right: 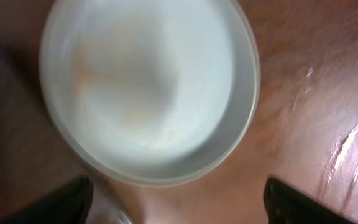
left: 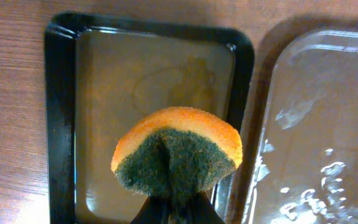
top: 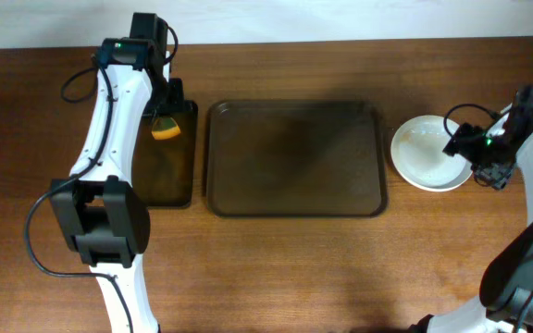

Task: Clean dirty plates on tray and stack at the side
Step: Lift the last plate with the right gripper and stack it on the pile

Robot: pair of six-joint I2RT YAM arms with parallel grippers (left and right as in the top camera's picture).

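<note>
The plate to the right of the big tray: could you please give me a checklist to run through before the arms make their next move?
1. Brown tray has no plates on it: ok.
2. Plate lies on the table beside the brown tray, apart from it: ok.
3. Right pincer is open, fingers wide apart well above the plate: ok.
4. Right pincer is clear of the plate: ok.
5. Plate is wiped clean: cannot tell; the right wrist view is blurred and shows faint orange specks.
6. Sponge is gripped in the left pincer over the black tray: ok.
</note>
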